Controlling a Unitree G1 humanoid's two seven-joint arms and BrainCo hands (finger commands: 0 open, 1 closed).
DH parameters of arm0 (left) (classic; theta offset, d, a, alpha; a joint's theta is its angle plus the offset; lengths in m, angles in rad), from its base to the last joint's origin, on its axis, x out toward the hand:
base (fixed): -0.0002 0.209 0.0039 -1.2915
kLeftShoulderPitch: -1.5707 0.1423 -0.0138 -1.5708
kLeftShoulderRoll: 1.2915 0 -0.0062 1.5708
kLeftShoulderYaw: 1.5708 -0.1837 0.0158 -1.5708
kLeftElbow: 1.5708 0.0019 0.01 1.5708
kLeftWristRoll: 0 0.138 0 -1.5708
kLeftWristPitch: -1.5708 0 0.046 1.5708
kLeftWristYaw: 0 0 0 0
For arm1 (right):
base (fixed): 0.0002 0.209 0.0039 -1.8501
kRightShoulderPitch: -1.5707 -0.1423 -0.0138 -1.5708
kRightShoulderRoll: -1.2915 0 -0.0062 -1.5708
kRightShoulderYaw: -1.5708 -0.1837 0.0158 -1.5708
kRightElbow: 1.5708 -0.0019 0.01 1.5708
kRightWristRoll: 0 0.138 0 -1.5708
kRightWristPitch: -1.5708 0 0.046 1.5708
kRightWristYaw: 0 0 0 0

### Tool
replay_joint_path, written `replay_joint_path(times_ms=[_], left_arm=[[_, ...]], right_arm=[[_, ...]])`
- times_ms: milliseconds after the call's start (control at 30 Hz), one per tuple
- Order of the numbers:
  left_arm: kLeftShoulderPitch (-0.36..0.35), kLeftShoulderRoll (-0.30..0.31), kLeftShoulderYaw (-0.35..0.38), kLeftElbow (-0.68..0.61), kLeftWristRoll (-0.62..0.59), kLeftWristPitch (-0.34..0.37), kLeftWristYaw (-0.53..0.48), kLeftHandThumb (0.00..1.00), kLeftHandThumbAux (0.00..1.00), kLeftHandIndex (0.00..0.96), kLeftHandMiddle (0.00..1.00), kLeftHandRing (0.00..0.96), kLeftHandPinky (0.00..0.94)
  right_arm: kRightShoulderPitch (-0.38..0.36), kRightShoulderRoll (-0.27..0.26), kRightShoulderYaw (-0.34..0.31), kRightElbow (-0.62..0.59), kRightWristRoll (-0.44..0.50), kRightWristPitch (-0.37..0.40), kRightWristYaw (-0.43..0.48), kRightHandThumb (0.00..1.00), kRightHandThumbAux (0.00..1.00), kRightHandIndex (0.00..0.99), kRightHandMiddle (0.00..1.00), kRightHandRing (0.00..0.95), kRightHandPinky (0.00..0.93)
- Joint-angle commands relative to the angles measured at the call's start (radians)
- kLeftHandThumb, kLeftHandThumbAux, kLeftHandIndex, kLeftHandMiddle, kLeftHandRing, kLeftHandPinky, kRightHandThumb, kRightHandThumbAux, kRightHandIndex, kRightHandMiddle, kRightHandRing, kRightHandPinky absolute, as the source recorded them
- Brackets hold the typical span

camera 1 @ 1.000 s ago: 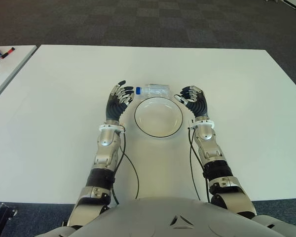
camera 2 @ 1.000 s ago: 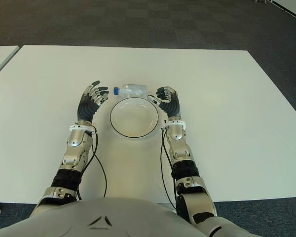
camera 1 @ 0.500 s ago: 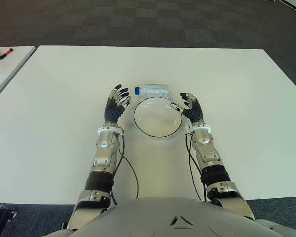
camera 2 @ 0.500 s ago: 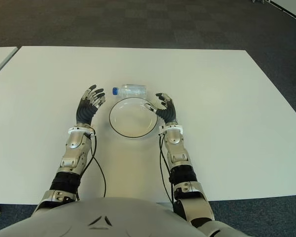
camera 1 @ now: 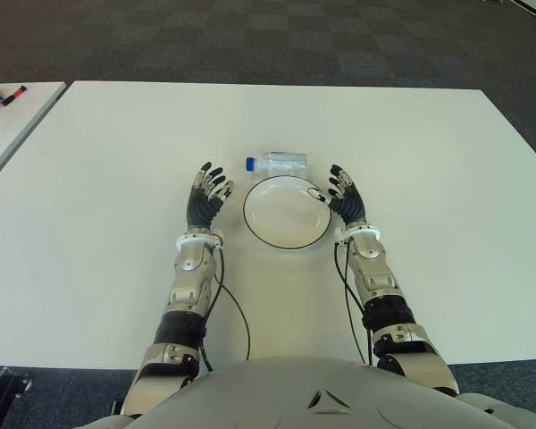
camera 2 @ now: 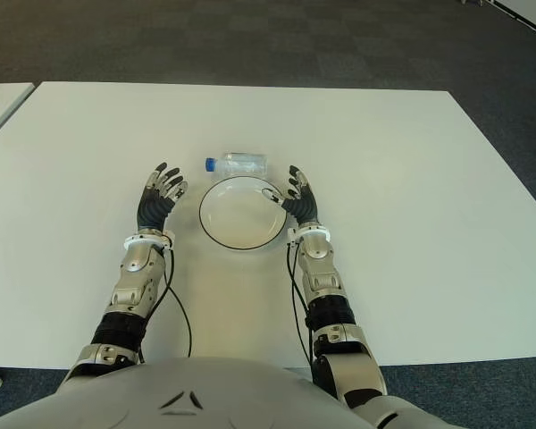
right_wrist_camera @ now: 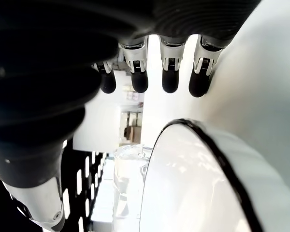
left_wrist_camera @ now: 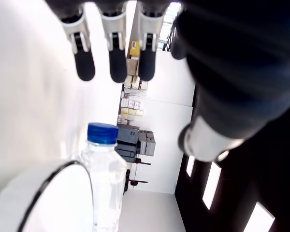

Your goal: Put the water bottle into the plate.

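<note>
Beyond both hands' fingertips, water bottle (camera 1: 280, 163) is lying crosswise behind the plate (camera 1: 287, 212), cap toward left hand (camera 1: 205, 197); right hand (camera 1: 346, 198) flanking plate; both hands spread, holding nothing.

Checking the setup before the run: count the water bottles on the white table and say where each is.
1. One water bottle lies on its side on the white table, just beyond the plate, blue cap toward the robot's left. None in either hand.

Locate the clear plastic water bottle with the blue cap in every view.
Left eye: clear plastic water bottle with blue cap, lying just beyond the white black-rimmed plate.
Right eye: same spot.
Left wrist: bottom centre, cap up.
Right wrist: low, behind the plate rim.
Shared landmark: the plate.
</note>
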State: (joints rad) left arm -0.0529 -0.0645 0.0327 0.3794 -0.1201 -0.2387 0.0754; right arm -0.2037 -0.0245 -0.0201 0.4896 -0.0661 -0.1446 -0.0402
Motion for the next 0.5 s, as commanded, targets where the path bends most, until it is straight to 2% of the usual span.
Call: replay_joint_path(times_ms=[33,500], left_arm=[[-0.009,-0.039,0.005,0.024,-0.002,0.0,0.006,0.328,0.808,0.097,0.168,0.169,0.198],[-0.025,-0.041,0.007,0.04,0.001,0.007,0.019,0.315,0.846,0.089,0.174,0.178,0.21]], right_arm=[[0.009,0.012,-0.012,0.008,0.031,0.023,0.011,0.232,0.729,0.049,0.053,0.057,0.104],[0.032,0.037,-0.03,-0.017,0.063,0.008,0.011,0.245,0.761,0.057,0.056,0.057,0.108]])
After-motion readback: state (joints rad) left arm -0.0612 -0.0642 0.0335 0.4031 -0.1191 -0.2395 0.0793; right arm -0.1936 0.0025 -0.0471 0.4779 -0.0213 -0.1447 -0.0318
